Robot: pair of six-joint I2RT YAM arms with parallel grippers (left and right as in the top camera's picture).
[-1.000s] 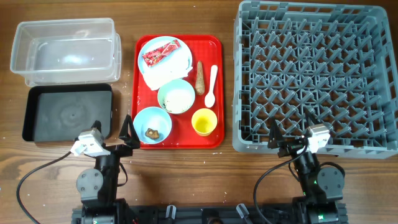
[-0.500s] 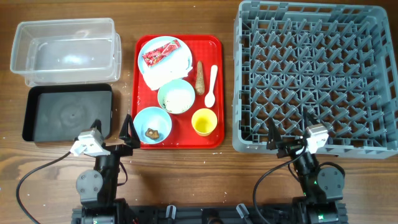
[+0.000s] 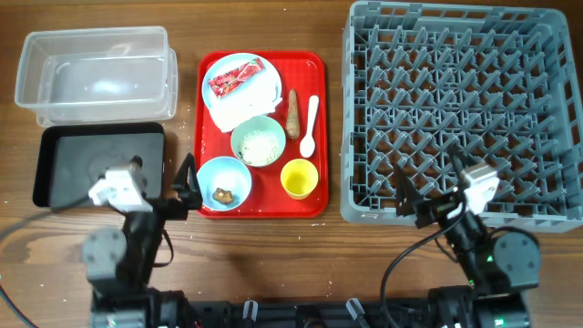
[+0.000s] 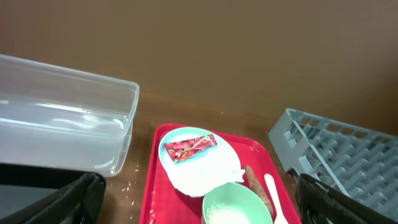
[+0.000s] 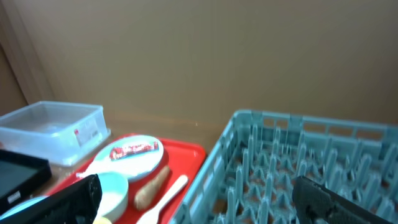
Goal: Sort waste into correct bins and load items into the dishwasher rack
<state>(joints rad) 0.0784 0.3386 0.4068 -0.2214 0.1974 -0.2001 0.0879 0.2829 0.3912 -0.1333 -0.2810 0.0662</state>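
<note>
On the red serving tray (image 3: 314,73), a pale blue plate (image 3: 219,71) holds a red wrapper (image 3: 235,76) and a white napkin (image 3: 241,111). Beside it lie a carrot-like stick (image 3: 293,112) and a white spoon (image 3: 309,128). One bowl (image 3: 258,141) holds rice. Another bowl (image 3: 223,180) holds a brown lump (image 3: 222,193). A yellow cup (image 3: 299,178) stands at the front. The clear tub (image 3: 91,73) and black tray (image 3: 100,164) are on the left, and the grey rack (image 3: 460,109) is on the right. My left gripper (image 3: 185,189) is open and empty by the tray's front left corner. My right gripper (image 3: 426,193) is open and empty over the rack's front edge.
Loose rice grains (image 4: 134,186) lie on the wood between the clear tub (image 4: 62,130) and the red tray (image 4: 152,186). Both arm bases and their cables sit at the table's front edge. The rack (image 5: 298,162) has upright pegs across its floor.
Both arms have lifted from their low rest pose. The left wrist moved mostly up, the right wrist too. Both grippers stay open. The task's things have not moved.
</note>
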